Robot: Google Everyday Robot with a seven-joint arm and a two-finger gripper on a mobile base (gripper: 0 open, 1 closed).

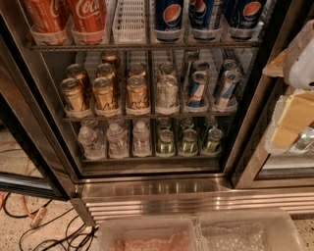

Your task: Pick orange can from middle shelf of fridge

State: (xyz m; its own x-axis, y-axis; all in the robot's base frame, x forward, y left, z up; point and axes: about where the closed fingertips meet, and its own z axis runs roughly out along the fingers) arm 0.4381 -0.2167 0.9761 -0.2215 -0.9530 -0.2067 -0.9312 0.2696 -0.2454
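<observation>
The fridge (157,188) stands open in front of me, with a dark frame and a stainless steel base. Its middle shelf (147,116) holds three lanes of orange cans on the left. The front ones are at the left (73,95), the middle (105,94) and the right (137,93), with more alike behind them. A silver-white can (167,95) stands next to them, then slim blue-red-silver cans (197,89). My gripper (293,122) hangs at the right edge of the view, outside the fridge and well right of the orange cans, holding nothing that I can see.
Coca-Cola cans (88,17) and Pepsi cans (169,14) stand on the shelf above. Water bottles (117,139) and green cans (189,142) stand on the shelf below. The open door's frame (29,127) is on the left. Clear plastic bins (147,235) sit at the bottom, and cables (29,220) lie on the floor.
</observation>
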